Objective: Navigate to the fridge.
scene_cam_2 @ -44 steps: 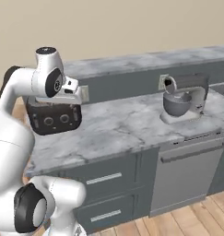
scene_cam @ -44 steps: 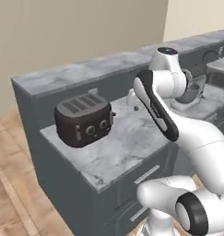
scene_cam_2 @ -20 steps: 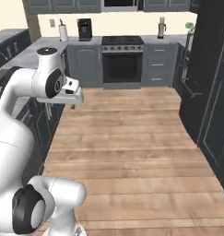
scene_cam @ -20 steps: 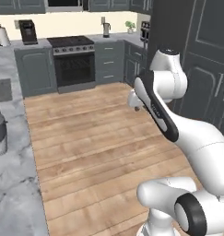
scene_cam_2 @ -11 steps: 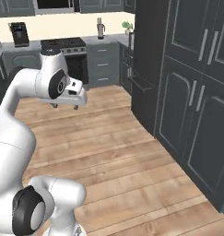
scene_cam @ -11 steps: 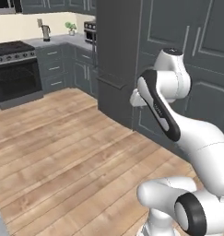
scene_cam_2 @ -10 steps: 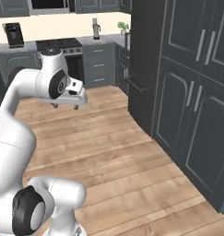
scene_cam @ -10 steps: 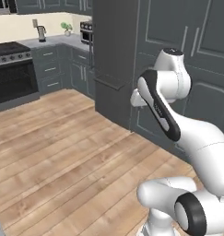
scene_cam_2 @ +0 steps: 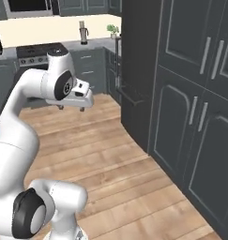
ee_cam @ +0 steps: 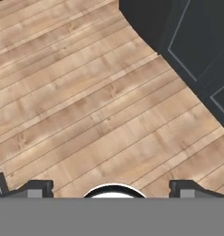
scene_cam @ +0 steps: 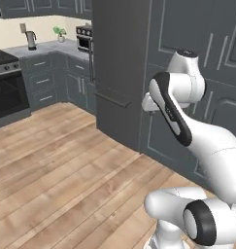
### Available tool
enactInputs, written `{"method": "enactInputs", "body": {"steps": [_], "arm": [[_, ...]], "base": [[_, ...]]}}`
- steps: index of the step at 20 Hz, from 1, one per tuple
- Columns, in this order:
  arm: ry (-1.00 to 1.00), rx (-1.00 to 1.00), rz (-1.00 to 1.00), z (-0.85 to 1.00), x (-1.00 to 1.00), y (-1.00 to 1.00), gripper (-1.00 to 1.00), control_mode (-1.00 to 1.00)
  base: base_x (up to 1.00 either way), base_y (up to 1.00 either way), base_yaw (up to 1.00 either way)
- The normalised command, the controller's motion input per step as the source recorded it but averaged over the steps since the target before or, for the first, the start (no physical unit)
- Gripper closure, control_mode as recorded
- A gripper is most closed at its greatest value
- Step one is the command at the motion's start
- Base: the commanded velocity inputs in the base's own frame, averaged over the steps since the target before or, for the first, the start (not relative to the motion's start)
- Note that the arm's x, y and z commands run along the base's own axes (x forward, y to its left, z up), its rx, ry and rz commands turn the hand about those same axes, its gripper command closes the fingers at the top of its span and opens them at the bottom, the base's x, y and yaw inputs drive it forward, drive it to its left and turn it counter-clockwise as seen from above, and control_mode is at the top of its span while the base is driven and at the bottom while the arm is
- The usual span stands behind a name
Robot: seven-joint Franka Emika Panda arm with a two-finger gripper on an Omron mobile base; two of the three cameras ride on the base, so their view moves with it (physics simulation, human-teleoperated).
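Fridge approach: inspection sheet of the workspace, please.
Surface: bare wood plank floor between robot and units.
Job's things: fridge, tall, dark, doors shut, bar handles facing the range side.
Clutter: kettle and small plant on the far counter.
Grippers: tool held over the floor, fingers apart, empty.
Cables: nothing seen.
Surroundings: oven range at left, panel-door cabinets right of the fridge.

Open wooden floor [ee_cam: 85,106] lies directly below the gripper [scene_cam_2: 71,108]. The tall dark fridge [scene_cam_2: 136,70] and cabinet doors [scene_cam_2: 195,108] wall off its right side.
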Motion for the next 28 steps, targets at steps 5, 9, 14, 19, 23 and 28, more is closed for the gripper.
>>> {"method": "enactInputs", "body": {"steps": [5, 9, 14, 19, 23, 28], "arm": [[0.0, 0.0, 0.0, 0.0, 0.0, 0.0, -1.0, 1.0], [0.0, 0.0, 0.0, 0.0, 0.0, 0.0, -1.0, 1.0], [0.0, 0.0, 0.0, 0.0, 0.0, 0.0, -1.0, 1.0], [0.0, 0.0, 0.0, 0.0, 0.0, 0.0, -1.0, 1.0], [0.0, 0.0, 0.0, 0.0, 0.0, 0.0, -1.0, 1.0], [0.0, 0.0, 0.0, 0.0, 0.0, 0.0, -1.0, 1.0]], "base": [[1.0, 0.0, 0.0], [1.0, 0.1, -0.03], [1.0, 0.52, -0.21], [1.0, 0.74, -0.3], [1.0, 0.84, -0.33], [1.0, 0.84, -0.36]]}}
